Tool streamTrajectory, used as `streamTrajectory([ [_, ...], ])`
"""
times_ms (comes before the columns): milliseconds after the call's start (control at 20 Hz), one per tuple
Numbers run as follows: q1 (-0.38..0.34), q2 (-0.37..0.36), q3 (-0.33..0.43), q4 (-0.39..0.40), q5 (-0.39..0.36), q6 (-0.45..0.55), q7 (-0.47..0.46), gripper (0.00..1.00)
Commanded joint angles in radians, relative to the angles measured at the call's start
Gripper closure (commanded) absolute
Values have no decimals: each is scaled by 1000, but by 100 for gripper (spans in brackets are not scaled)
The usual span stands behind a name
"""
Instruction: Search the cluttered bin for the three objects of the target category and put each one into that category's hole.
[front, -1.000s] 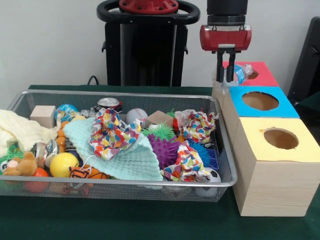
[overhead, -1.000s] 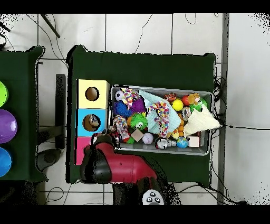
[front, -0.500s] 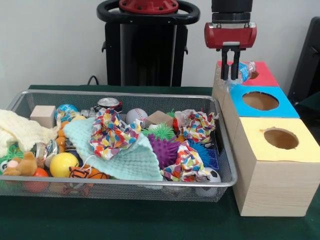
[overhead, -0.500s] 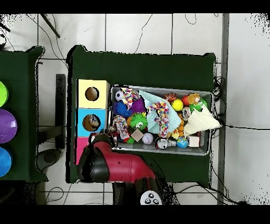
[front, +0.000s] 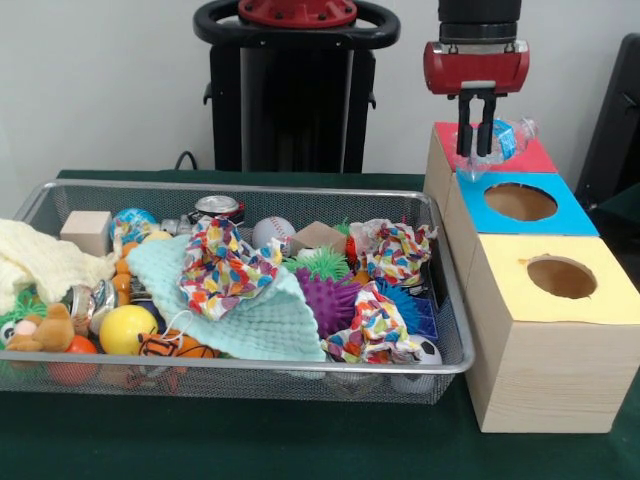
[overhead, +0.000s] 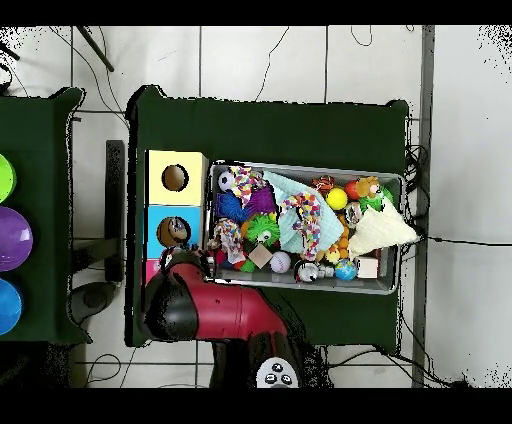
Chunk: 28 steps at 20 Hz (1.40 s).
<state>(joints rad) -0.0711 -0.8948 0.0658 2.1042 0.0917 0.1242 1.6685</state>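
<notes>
My pincer (front: 477, 140) hangs over the red box (front: 520, 152), its two dark fingers closed narrowly on a clear plastic bottle (front: 503, 138) with a blue label — the bottle lies tilted between them, just above the red box's top, its far end poking out to the side away from the wire bin (front: 442, 290). From overhead my red arm (overhead: 215, 315) covers the red box almost wholly and the bottle cannot be made out there.

The red box is the farthest of three in a row beside the bin. Next to it, touching, stands the blue box (front: 520, 205) with its round hole (front: 520, 201) open, and beyond that the yellow box (front: 560, 280), also with a round hole.

The bin sits just beside the blue box on the green table (front: 250, 440), and it is crowded: a mint cloth (front: 235, 310) lies across the middle with a confetti-patterned rag (front: 222, 262) on it, a purple spiky ball (front: 335, 300) nearer the blue box, a baseball (front: 273, 231) and a can (front: 217, 208) along the back wall, a yellow ball (front: 127, 328) and a small teddy (front: 45, 330) at the end farthest from the blue box — near a cream cloth (front: 45, 262).
</notes>
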Motion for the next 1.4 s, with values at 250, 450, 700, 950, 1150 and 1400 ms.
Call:
streamTrajectory([
  [250, 15, 80, 22, -191, 67, 132, 168, 100],
  [450, 18, 91, 22, -191, 63, 111, 173, 100],
  [700, 1, 125, 38, -211, 60, 91, 161, 100],
  [950, -24, 147, 58, -241, 54, 105, 140, 100],
  [1150, -23, 148, 58, -241, 50, 104, 143, 100],
  [1400, -31, 174, 67, -237, 40, 65, 147, 100],
])
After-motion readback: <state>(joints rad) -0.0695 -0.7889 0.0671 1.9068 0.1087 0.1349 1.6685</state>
